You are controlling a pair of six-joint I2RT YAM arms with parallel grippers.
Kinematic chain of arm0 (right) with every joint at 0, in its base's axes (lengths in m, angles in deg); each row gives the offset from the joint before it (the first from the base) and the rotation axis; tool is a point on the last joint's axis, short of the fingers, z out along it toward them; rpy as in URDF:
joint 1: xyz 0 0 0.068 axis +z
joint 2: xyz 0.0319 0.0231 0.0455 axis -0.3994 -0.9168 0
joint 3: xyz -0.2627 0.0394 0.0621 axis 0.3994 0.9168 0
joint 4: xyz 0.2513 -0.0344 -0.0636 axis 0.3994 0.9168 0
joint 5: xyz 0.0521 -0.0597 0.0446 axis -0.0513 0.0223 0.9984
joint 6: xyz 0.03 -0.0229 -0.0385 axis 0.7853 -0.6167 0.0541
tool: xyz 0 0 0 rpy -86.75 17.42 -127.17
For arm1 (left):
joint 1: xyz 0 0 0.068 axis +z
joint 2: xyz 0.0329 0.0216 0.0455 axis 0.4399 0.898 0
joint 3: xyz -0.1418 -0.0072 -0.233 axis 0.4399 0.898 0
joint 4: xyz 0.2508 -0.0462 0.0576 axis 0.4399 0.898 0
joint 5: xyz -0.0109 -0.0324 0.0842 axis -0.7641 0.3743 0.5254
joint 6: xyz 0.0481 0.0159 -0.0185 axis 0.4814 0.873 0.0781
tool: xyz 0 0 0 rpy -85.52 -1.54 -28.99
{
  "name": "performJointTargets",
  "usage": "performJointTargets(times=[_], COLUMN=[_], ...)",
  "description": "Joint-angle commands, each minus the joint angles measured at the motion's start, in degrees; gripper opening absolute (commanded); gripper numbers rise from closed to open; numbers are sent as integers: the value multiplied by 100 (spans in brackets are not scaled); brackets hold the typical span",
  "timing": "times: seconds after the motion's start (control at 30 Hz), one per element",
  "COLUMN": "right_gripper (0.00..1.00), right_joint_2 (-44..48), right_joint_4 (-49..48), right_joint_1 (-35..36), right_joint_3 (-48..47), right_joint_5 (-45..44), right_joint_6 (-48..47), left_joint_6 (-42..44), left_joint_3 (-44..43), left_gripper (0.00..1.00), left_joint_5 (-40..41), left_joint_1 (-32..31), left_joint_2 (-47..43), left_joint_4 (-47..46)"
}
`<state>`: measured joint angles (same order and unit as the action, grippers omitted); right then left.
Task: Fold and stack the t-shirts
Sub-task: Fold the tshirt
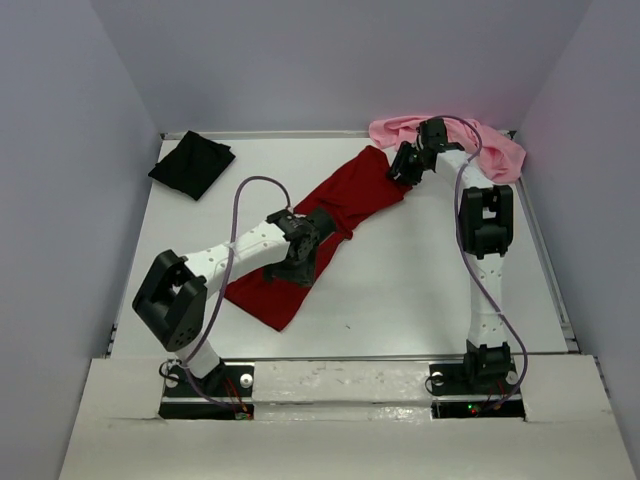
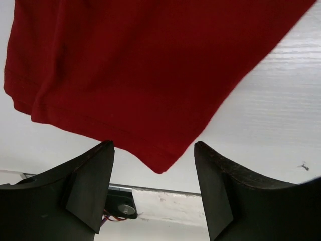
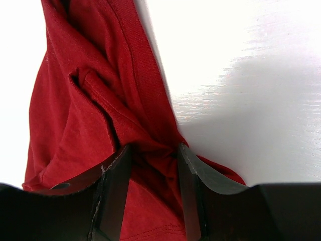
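1. My left jaws stand apart above the dark red t-shirt [image 1: 355,200], holding nothing.
2. The black t-shirt [image 1: 192,165] lies folded at the table's [image 1: 420,280] far-left corner.
3. My right jaws clamp the red shirt's bunched far end.
4. The light pink t-shirt [image 1: 505,155] is heaped at the far-right corner.

White arm links [image 1: 240,248], bulky black joints [image 1: 486,220], looping purple cables [image 1: 261,179]

We note a robotics lab cell: white table [image 1: 420,290] boxed by plain grey walls [image 1: 350,60], robot arms [image 1: 485,215] bolted on.
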<state>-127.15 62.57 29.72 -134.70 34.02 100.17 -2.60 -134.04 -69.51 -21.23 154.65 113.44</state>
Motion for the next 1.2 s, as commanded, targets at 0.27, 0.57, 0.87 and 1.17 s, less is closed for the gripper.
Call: performJointTargets(times=[0.27,0.57,0.87,1.17], right_gripper=[48,48,48,49], right_joint_2=[240,461,425,119], right_joint_4=[-103,-270,-270,-262], right_joint_1=[15,15,15,15], right_joint_3=[154,639,445,-46], right_joint_5=[156,183,262,473], right_joint_6=[-97,-132,-132,0], left_joint_6=[-80,113,245,369], left_joint_3=[1078,1606,1773,2064], left_gripper=[75,76,76,74], left_joint_5=[-168,-485,-616,-1276], left_joint_1=[866,1007,1015,963], left_joint_2=[-736,-210,273,670], left_joint_4=[-1035,-1510,-1861,-2292])
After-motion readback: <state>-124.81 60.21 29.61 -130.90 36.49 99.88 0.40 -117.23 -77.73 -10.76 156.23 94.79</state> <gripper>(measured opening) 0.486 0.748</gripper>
